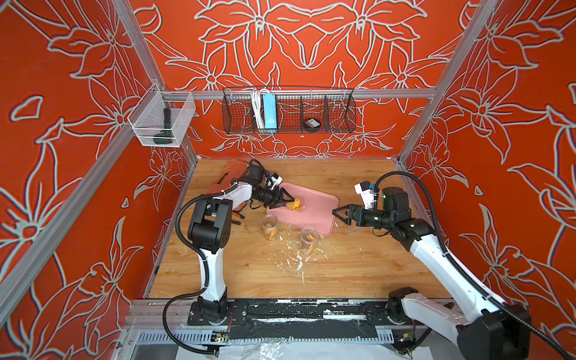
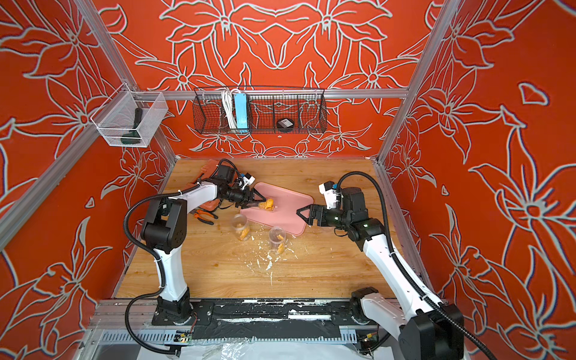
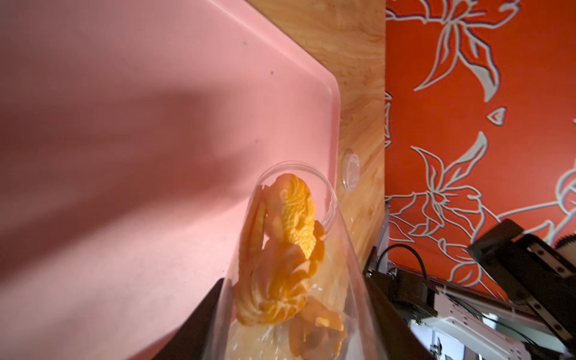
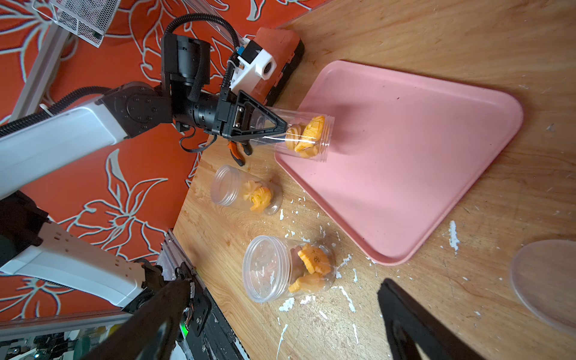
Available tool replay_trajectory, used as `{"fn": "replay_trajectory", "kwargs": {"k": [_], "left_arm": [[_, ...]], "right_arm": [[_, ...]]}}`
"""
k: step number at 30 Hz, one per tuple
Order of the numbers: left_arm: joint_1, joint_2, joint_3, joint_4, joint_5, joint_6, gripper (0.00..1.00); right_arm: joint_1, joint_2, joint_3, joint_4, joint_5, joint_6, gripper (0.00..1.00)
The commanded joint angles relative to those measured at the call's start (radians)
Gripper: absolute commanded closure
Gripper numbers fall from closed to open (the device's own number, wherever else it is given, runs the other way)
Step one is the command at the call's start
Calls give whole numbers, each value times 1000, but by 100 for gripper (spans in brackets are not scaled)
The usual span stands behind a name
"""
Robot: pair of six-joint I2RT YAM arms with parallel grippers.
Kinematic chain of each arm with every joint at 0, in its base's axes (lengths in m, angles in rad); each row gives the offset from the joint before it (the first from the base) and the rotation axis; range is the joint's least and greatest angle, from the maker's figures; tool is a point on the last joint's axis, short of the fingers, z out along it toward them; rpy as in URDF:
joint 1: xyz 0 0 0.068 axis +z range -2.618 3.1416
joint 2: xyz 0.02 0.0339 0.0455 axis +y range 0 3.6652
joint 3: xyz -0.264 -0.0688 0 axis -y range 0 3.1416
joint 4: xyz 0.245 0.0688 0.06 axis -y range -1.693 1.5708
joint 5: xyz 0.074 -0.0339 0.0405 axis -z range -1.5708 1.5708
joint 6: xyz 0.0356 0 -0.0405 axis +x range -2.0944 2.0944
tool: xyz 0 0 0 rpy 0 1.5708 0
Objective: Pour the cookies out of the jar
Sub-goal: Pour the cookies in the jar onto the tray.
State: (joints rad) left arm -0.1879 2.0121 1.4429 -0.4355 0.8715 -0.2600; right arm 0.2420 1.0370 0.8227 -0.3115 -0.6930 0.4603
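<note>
In a top view, left fingers (image 1: 285, 194) clench the tipped jar (image 1: 300, 208) over the pink tray (image 1: 314, 202); right fingers (image 1: 342, 210) gape, empty, right of it. Left wrist: cookies (image 3: 290, 249) sit inside, beyond the fingertips. Right wrist: cookies bunch at the mouth.

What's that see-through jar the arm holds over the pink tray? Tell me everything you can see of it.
The jar is clear plastic, with a ridged screw mouth and no lid. The left gripper clamps its closed end, holding it tipped on its side, mouth over the edge of the pink tray. Orange cookies crowd at the mouth; none lie on the tray.
</note>
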Motion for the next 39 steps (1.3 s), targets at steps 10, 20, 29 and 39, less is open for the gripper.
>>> {"fn": "replay_trajectory", "kwargs": {"k": [10,20,29,39], "left_arm": [[-4,-33,-27,79,164,-37,63],[-10,-51,-38,77,61,-16,63],[-15,-44,0,2,-15,36,63],[-11,-20,5,-45,5,65,63]], "right_arm": [[3,-16,0,-20,7,-8,1],[3,-14,-14,-14,10,-6,1],[2,-14,-14,-14,8,-8,1],[3,-15,-18,-15,13,-15,1]]}}
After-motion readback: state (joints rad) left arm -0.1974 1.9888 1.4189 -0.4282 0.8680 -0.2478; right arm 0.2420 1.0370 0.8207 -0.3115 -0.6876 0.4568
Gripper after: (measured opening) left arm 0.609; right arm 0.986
